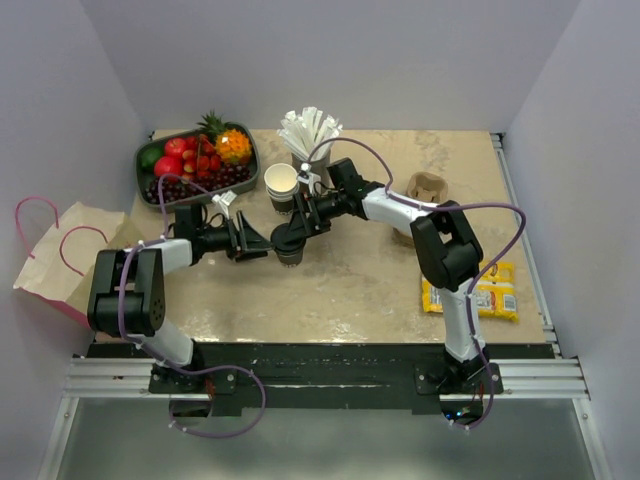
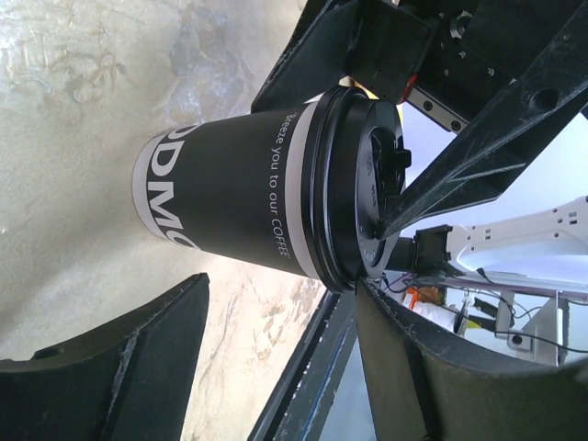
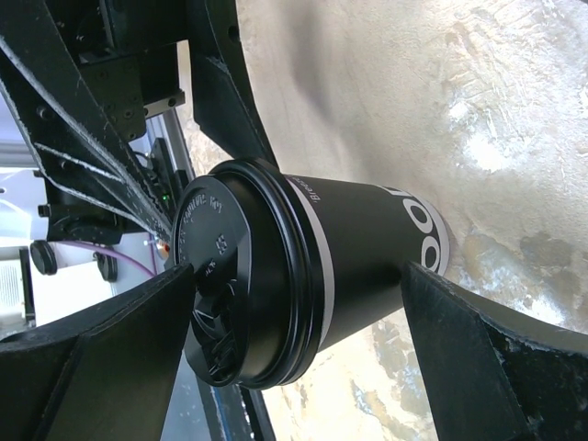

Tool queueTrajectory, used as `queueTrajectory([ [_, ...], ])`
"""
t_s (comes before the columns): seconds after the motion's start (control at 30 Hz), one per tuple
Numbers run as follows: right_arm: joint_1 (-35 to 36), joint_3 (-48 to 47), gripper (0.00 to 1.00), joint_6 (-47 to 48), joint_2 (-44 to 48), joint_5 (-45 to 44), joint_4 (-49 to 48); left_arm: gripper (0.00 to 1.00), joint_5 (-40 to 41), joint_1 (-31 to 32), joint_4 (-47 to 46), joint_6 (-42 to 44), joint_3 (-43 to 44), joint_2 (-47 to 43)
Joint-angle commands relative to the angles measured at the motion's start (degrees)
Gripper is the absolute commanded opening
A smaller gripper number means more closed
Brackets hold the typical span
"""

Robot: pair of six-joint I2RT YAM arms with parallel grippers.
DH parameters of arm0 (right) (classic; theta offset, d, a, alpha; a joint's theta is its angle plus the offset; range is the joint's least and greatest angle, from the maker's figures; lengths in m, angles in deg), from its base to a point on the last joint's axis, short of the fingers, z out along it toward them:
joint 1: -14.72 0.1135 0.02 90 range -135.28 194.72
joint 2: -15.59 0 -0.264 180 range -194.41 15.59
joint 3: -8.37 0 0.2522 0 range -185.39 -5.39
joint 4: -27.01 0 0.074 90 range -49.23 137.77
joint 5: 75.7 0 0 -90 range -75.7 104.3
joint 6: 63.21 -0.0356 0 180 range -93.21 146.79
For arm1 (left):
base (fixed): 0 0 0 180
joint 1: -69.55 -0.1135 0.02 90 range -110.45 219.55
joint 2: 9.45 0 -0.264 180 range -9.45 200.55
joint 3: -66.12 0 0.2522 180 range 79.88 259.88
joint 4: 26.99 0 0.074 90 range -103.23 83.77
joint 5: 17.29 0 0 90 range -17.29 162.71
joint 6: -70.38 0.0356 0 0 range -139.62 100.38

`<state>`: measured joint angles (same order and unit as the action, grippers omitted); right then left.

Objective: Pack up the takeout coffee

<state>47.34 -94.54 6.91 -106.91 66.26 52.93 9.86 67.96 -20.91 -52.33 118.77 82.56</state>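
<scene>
The takeout coffee [image 1: 290,246] stands upright near the middle of the table [image 1: 360,290], black lid on, between 2 grippers that reach in from either side. The left gripper [image 2: 280,285] is rolled on its side with its fingers spread wide, and the cup sits just beyond their tips, ungrasped. The right gripper [image 3: 296,271] is likewise released. 1 of its fingers [image 3: 101,367] is up by the lid and the other is by the cup's lower wall, perhaps brushing the paper, though the angle is too poor to say. Just behind the cup are a stack of lidless cups [image 1: 281,186] and a straw holder [image 1: 308,135]. A fruit tray [image 1: 195,162] lies at the far left, and a paper bag [image 1: 62,258] sits at the table's left edge. A cardboard carrier [image 1: 426,190] and a yellow packet [image 1: 470,291] lie to the right.
</scene>
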Motion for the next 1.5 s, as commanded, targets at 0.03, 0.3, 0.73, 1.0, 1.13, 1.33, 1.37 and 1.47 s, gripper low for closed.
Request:
queueTrajectory([
  [0.03,0.1,0.8,0.96,-0.2,3.6,-0.5,-1.7,0.69,-0.3,0.9,1.9,3.0,2.1,1.0],
  [0.3,0.2,3.0,0.95,-0.3,3.1,-2.8,-2.9,0.68,7.5,3.6,12.2,11.3,5.6,4.1],
  [0.73,-0.3,8.6,0.98,-4.1,3.7,8.7,-13.9,0.64,23.9,5.5,25.8,22.6,11.2,7.7],
  [1.0,-0.1,9.5,0.99,-2.5,4.7,12.6,-13.4,0.64,25.2,6.2,26.2,23.0,12.1,7.4],
  [1.13,0.1,10.5,0.99,-1.4,4.8,12.8,-12.7,0.64,26.0,6.2,26.5,23.4,12.5,7.6],
  [1.33,0.5,9.3,0.99,6.8,5.1,13.3,-5.1,0.64,26.8,6.2,26.9,23.8,12.7,7.3],
  [1.37,0.7,9.1,0.99,9.3,5.1,13.0,-4.0,0.64,26.9,6.2,26.9,23.8,12.7,7.2],
  [1.47,1.4,8.6,0.99,14.0,4.7,11.1,0.0,0.64,27.2,6.2,27.1,23.9,12.8,7.4],
])
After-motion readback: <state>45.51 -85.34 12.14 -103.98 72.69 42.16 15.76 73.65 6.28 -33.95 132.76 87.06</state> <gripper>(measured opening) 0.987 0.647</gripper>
